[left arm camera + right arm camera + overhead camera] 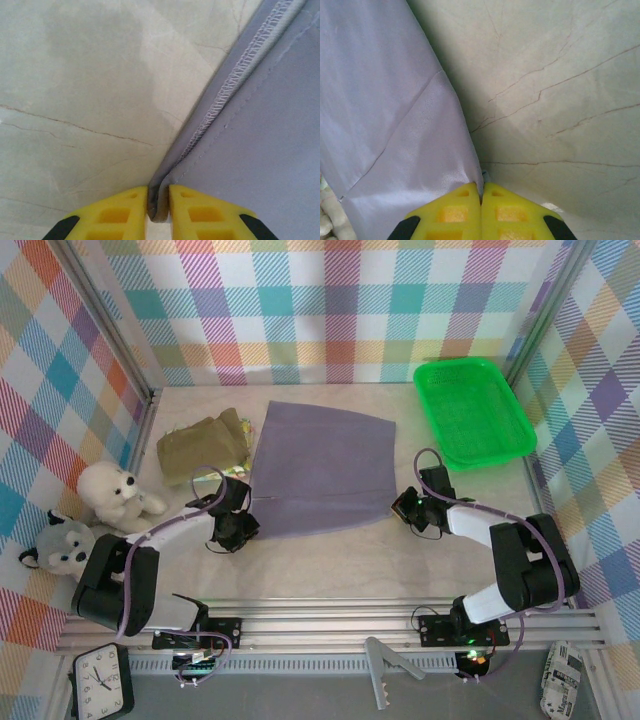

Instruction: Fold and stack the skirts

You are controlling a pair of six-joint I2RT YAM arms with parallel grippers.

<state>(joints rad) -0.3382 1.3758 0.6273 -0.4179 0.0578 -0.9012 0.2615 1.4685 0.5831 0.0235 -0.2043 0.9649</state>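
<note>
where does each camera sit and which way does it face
top external: above and behind the arms, looking down at the table; both arms, left gripper, right gripper on lavender skirt
left wrist: on the left arm, looking down; yellow fingers pinch the skirt's hem
right wrist: on the right arm, looking down; yellow fingers shut on the skirt's edge
shared: both wrist views show skirt and table

table (pixel 330 570) bare in front, skirt (pixel 320 465) centre, tray (pixel 470 412) right, toys (pixel 115 495) left

The left arm (pixel 175 528) and right arm (pixel 468 521) are black-jointed with white links and looping lilac cables, ending in yellow fingers (pixel 115 215).
</note>
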